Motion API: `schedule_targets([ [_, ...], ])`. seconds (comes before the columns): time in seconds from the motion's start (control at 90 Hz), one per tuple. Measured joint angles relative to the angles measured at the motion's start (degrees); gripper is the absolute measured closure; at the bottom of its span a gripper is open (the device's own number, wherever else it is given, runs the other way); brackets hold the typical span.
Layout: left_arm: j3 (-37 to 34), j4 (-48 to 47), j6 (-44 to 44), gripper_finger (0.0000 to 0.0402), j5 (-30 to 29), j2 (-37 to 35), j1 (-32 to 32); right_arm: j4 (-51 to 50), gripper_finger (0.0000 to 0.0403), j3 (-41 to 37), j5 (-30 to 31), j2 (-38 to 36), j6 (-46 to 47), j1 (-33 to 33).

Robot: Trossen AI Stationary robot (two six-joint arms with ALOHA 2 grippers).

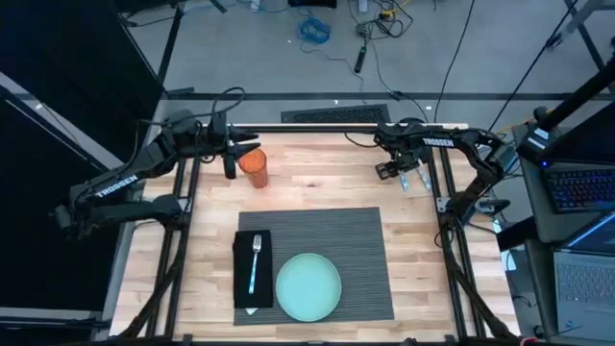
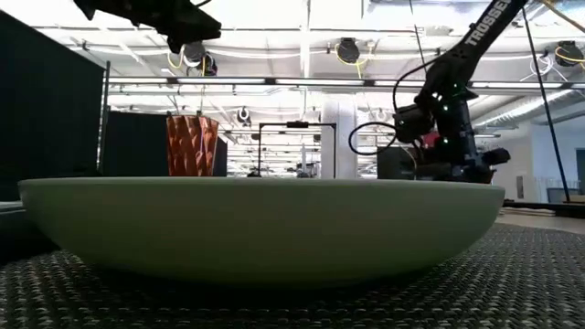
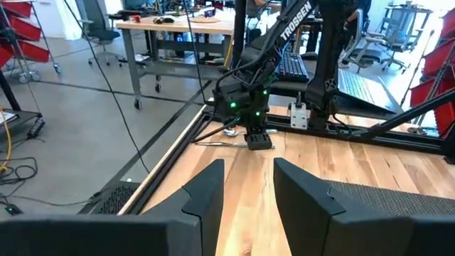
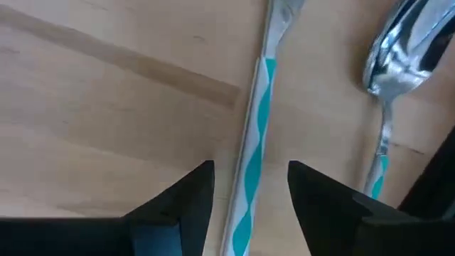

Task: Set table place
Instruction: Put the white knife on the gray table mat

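Cutlery pickup: right gripper [image 4: 245,195], fingers apart, straddles teal-striped utensil [image 4: 256,121] (spoon [image 4: 398,50] beside) upper right of table [image 1: 317,183]; next, closing; left gripper [image 3: 245,195] fingers apart.

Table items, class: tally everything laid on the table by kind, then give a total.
Placemat: 1
Plate: 1
Napkin: 1
Fork: 1
Orange cup: 1
Striped-handled utensil: 1
Spoon: 1
Total: 7
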Motion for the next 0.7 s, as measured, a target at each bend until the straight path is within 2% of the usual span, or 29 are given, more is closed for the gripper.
schedule_targets([
  [0.589,0.0,-2.8,-0.1,0.0297,0.0,0.0,0.0,0.1,0.0247,-0.5,-2.7,0.0,-0.3,-0.3],
  [0.7,0.0,-3.0,-0.1,0.0297,0.0,0.0,0.0,0.1,0.0276,-0.5,-4.3,0.0,-0.2,-0.3],
])
